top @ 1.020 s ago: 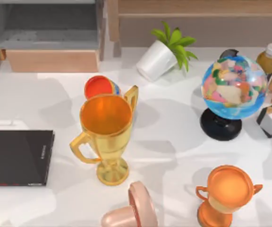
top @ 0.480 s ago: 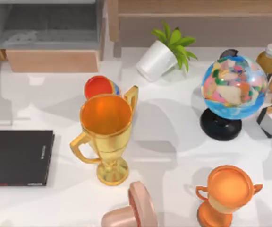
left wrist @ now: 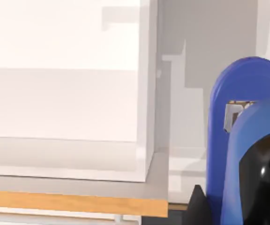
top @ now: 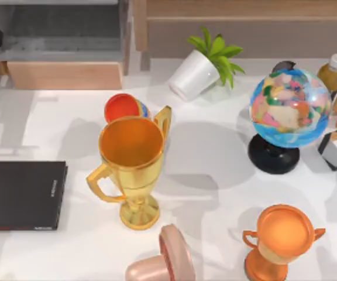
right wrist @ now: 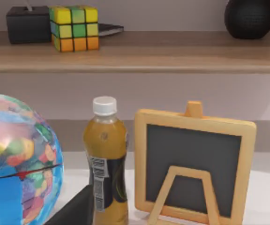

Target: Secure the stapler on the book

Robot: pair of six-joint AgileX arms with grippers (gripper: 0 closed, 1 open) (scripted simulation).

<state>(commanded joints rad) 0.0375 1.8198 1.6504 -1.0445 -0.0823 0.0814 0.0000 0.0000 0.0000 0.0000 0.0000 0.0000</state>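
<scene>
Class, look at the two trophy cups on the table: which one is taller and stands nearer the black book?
The gold trophy cup: taller, beside the black book. The orange trophy cup sits toward the table's right.

Left gripper: matte black, angular finger. Another matte black part shows by the right wrist.

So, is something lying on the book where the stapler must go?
Nothing visible does. The book cover is bare; the gold trophy stands to its right, apart from it. The stapler appears close in the left wrist view.
</scene>
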